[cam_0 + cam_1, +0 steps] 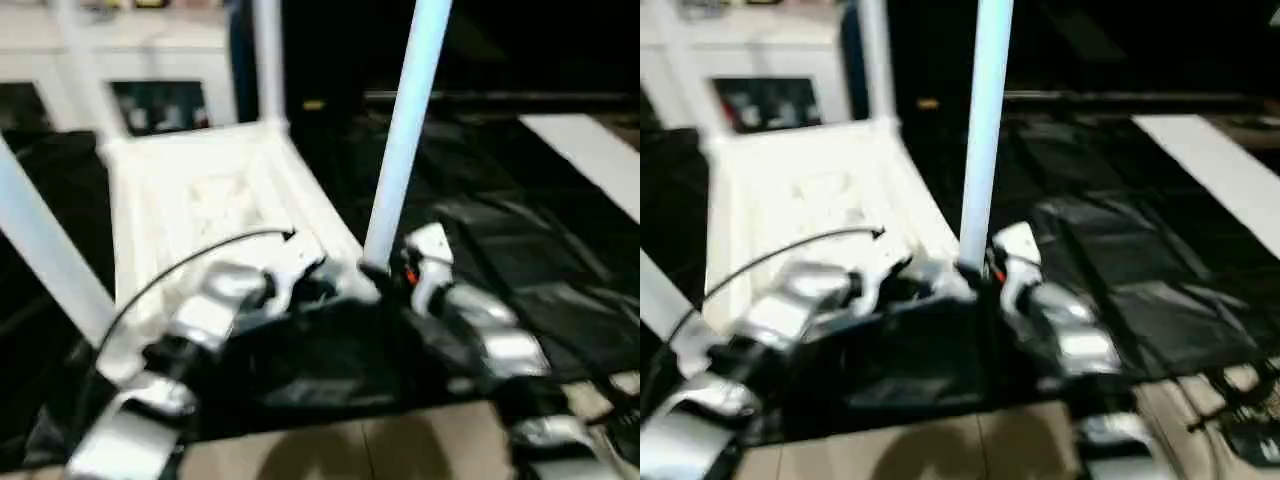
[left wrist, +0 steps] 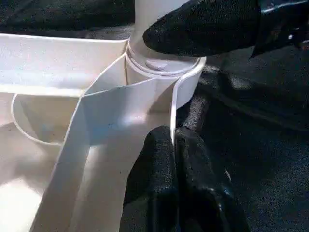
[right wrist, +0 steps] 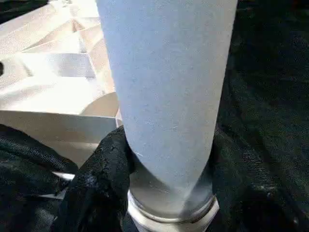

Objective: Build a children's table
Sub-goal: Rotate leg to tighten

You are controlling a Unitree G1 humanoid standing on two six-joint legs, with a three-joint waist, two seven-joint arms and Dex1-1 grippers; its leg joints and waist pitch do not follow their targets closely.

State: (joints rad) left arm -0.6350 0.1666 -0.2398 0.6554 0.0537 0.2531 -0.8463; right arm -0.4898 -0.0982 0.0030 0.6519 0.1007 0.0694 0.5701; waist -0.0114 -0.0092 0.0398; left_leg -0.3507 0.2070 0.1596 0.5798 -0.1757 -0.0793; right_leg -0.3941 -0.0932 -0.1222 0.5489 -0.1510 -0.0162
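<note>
- No brand, label or writing can be read anywhere in the views.
- The small all-white plastic children's table [image 1: 200, 200] lies upside down on a black crinkled sheet [image 1: 520, 260] spread over a raised table top; a strip of pale tiled floor [image 1: 340, 450] shows at the near edge of the sheet.
- Behind the table stands a white cabinet with dark glass doors [image 1: 150, 100], and a flat white board [image 1: 590, 155] lies on the sheet far off to the right.
- The table's ribbed, rimmed underside faces up, and its long axis runs away from the robot towards the cabinet.
- Round tapering white legs stand up from the corner sockets: the near right leg [image 1: 405, 130] rises almost upright with a slight lean to the right, a far leg [image 1: 268, 60] stands behind it, and another leg [image 1: 45, 250] slants across the left side.
- The left tool [image 2: 174, 145] has its two black fingers pressed together, pinching the thin white rim of the table just beside the near right socket.
- The right tool [image 3: 164, 164] has its fingers part open around the base of the near right leg, just above the socket collar; one finger [image 3: 104, 164] touches the leg.
</note>
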